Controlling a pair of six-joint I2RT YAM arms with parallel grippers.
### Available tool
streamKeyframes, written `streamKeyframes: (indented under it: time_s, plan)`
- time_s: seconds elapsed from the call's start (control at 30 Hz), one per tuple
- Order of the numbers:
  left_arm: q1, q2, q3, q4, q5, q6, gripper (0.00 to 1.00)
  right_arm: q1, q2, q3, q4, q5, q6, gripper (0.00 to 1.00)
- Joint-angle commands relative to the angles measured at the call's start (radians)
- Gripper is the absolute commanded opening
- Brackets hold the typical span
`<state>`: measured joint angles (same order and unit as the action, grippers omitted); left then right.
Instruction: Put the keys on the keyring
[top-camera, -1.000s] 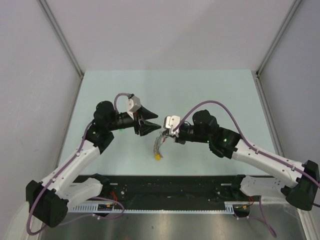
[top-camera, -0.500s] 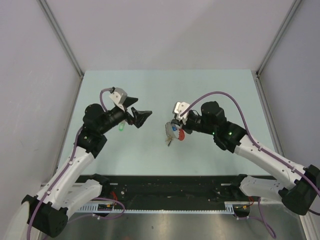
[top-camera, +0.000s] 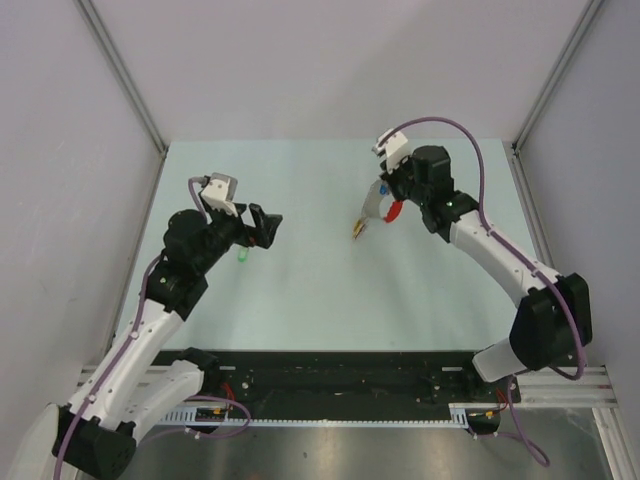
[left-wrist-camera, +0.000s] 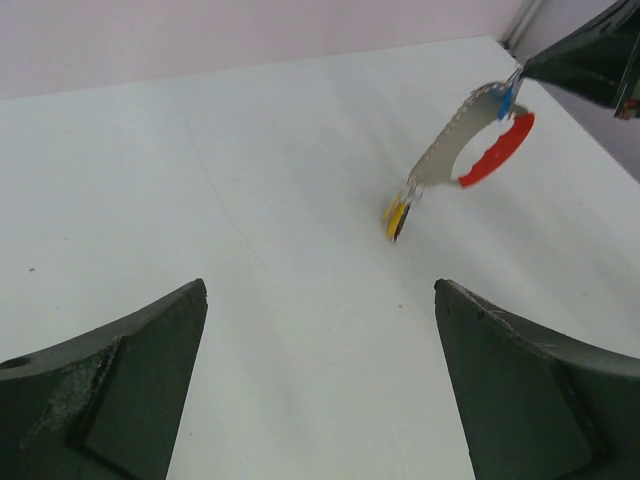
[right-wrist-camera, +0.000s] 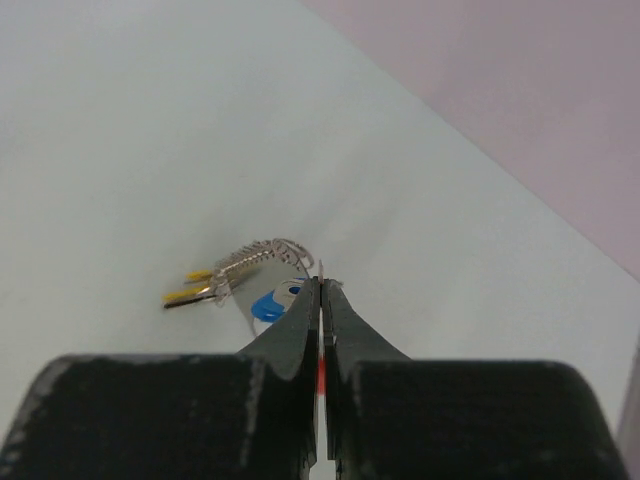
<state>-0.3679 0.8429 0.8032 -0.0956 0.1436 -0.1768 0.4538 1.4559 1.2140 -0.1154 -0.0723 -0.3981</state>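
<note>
The right end effector (top-camera: 384, 203) pinches the keyring (top-camera: 371, 213), blue key (right-wrist-camera: 268, 305) seemingly threaded, just right of the desk's (top-camera: 300, 300) centre; the green key (top-camera: 242, 258) waits toward the left edge beside the wide-open left end effector (top-camera: 263, 225).

The grey-and-red keyring (top-camera: 370, 213) hangs from the right gripper (right-wrist-camera: 320, 288), yellow keys (left-wrist-camera: 396, 218) dangling, blue key (right-wrist-camera: 268, 305) at its top. The green key (top-camera: 242, 257) lies loose, well apart.

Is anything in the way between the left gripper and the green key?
Nothing visible. The green key lies alone on the table beside the open left gripper; the keyring hangs from the right gripper, well apart.
</note>
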Motion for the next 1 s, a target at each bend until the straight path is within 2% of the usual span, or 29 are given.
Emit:
streamKeyframes:
  time_s: [0.0, 0.1, 0.2, 0.33, 0.43, 0.63, 0.77, 0.83, 0.9, 0.93, 0.97]
  plan:
    - [0.007, -0.093, 0.022, -0.095, -0.134, 0.002, 1.00, -0.095, 0.059, 0.104, 0.183, 0.176, -0.045, 0.00]
    - [0.009, -0.185, -0.038, -0.093, -0.154, 0.003, 1.00, -0.132, 0.087, 0.104, 0.200, 0.212, -0.056, 0.00]
    - [0.007, -0.277, -0.108, -0.090, -0.190, 0.003, 1.00, -0.181, 0.130, 0.102, 0.142, 0.223, -0.004, 0.00]
    - [0.007, -0.373, -0.188, -0.107, -0.245, 0.007, 1.00, -0.231, 0.205, 0.093, 0.019, 0.177, 0.158, 0.00]
    - [0.007, -0.421, -0.210, -0.124, -0.263, 0.013, 1.00, -0.254, 0.230, 0.024, -0.015, 0.134, 0.267, 0.00]
    - [0.009, -0.467, -0.217, -0.121, -0.277, 0.007, 1.00, -0.317, 0.152, -0.238, 0.052, 0.137, 0.431, 0.00]
    - [0.011, -0.485, -0.219, -0.122, -0.309, -0.004, 1.00, -0.426, 0.069, -0.381, 0.105, 0.056, 0.518, 0.00]
    - [0.012, -0.499, -0.220, -0.119, -0.328, -0.004, 1.00, -0.489, 0.023, -0.442, 0.105, 0.008, 0.553, 0.04]
    - [0.014, -0.508, -0.225, -0.112, -0.343, -0.006, 1.00, -0.523, -0.018, -0.482, 0.141, -0.036, 0.571, 0.12]
    - [0.014, -0.521, -0.228, -0.101, -0.351, -0.007, 1.00, -0.527, -0.032, -0.494, 0.145, -0.046, 0.588, 0.16]
    - [0.015, -0.528, -0.231, -0.093, -0.361, -0.015, 1.00, -0.532, -0.054, -0.505, 0.146, -0.055, 0.596, 0.25]
